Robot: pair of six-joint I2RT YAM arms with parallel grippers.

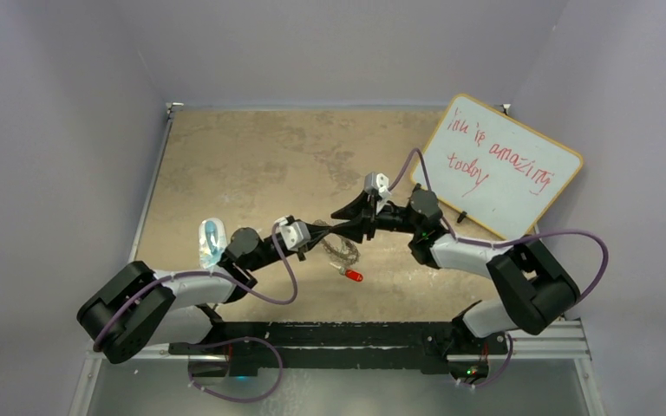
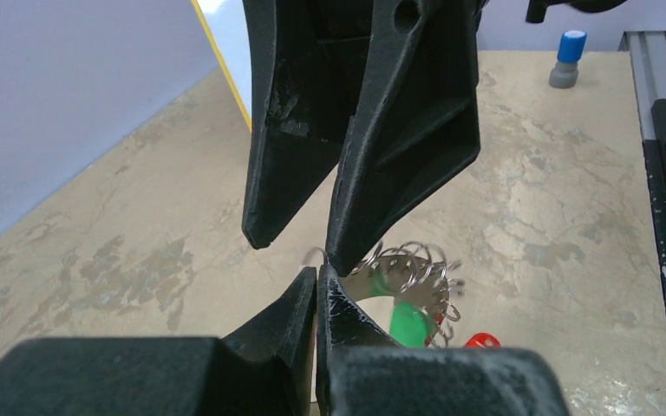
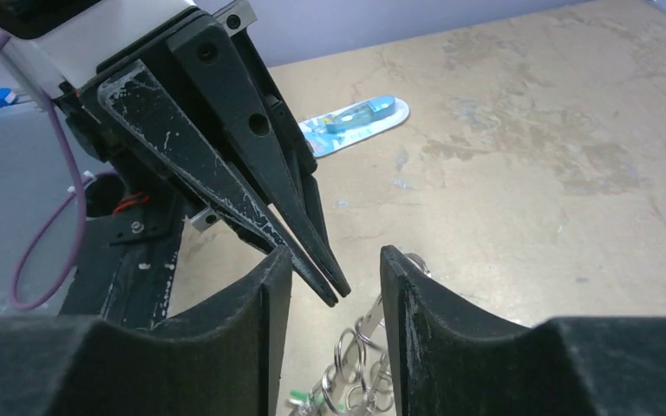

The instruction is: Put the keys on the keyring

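Left tool (image 2: 316, 279) closed, red key (image 1: 352, 275) flat, head rightward

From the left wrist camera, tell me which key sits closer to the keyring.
The green-headed key: in that view it shows right against the keyring and its fringe of loops, while the red-headed key lies farther out, past the green one.

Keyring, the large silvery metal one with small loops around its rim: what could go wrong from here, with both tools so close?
1. The tip of the shut left tool sits between the open fingers of the right tool; any move may knock them together.
2. The large silvery metal keyring is beside the left tool; whether it is gripped I cannot tell, so it may slip.
3. The small red-headed metal key lies apart and could be pushed away.
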